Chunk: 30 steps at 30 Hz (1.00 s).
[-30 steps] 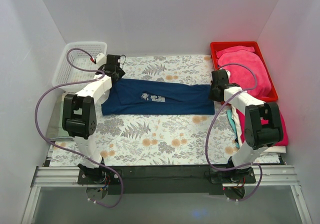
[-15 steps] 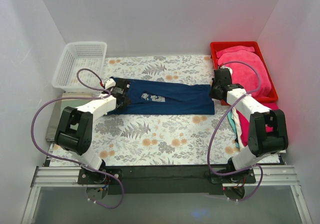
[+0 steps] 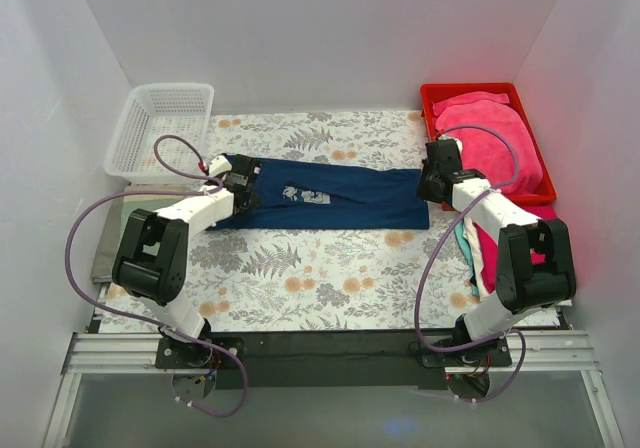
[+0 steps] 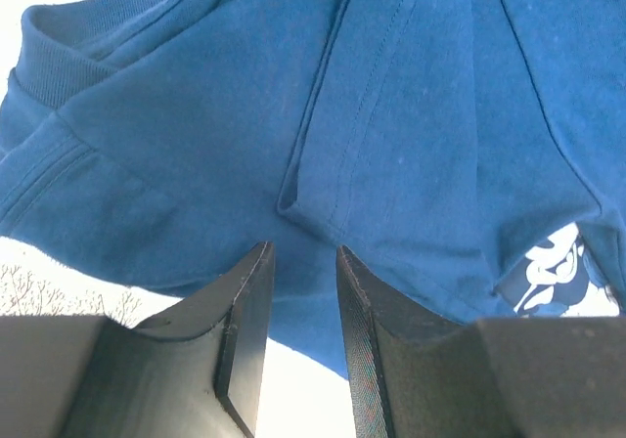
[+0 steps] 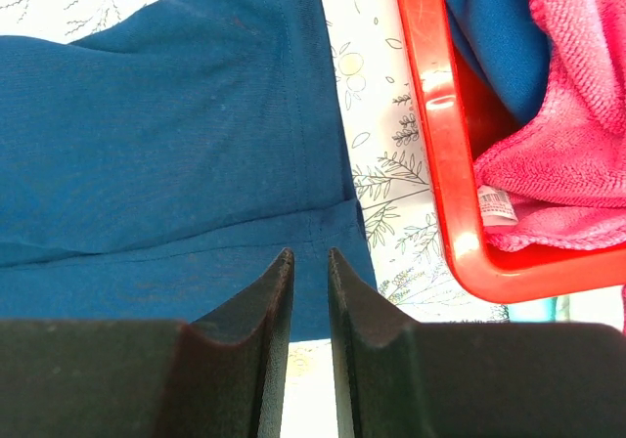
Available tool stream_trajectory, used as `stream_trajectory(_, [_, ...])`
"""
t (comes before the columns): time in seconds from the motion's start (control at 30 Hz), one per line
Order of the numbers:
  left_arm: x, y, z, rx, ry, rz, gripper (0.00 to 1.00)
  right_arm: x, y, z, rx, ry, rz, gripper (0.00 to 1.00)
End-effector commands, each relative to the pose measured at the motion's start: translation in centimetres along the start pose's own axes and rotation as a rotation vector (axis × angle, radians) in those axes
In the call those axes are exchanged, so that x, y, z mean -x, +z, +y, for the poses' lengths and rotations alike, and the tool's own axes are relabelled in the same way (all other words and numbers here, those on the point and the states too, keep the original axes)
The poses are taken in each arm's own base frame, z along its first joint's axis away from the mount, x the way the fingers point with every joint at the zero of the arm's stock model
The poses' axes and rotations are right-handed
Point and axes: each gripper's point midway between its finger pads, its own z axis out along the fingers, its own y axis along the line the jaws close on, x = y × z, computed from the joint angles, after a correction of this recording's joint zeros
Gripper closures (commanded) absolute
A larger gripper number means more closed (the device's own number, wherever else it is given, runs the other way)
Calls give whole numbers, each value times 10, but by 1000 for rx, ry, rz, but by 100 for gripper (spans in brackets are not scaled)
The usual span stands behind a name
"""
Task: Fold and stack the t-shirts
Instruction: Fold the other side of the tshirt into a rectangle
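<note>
One navy t-shirt (image 3: 350,198), one white basket (image 3: 165,128), one red tray (image 3: 432,118); pink cloths (image 3: 495,133) too heaped to count.

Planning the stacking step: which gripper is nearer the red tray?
Right. The right gripper is beside the red tray; the left gripper is across the navy t-shirt, at its other end.

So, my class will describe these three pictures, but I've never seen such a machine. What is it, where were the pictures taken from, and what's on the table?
These are two robot arms bolted at the near edge of a flowered table, each ending in a two-fingered pincer. The wide picture looks down from above; the other two come from wrist cameras. A navy t-shirt lies stretched on it. The left pincer hovers over one end, the right pincer over the other. A red tray holds pink cloths; a white basket stands far left.
</note>
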Motion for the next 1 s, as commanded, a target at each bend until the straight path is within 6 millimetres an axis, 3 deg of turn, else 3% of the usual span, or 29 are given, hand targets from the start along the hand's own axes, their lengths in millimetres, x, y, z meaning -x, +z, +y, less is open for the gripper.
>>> stream_trajectory(0.0, [18,3,-8,11,-11,-60,69,1,0,3,6,5,-1,74])
stream_trajectory(0.33, [18,20,-11,46,5,-69,69,-4,4,3,8,-1,20,75])
stream_trajectory(0.47, [25,23,-14,56,-2,-93,80,-6,6,5,14,-6,28,75])
stream_trajectory(0.57, [34,22,-21,47,-3,-116,100,-7,6,5,14,-8,32,75])
stream_trajectory(0.97, [68,8,-66,-75,-16,-163,100,-6,6,5,13,-10,30,76])
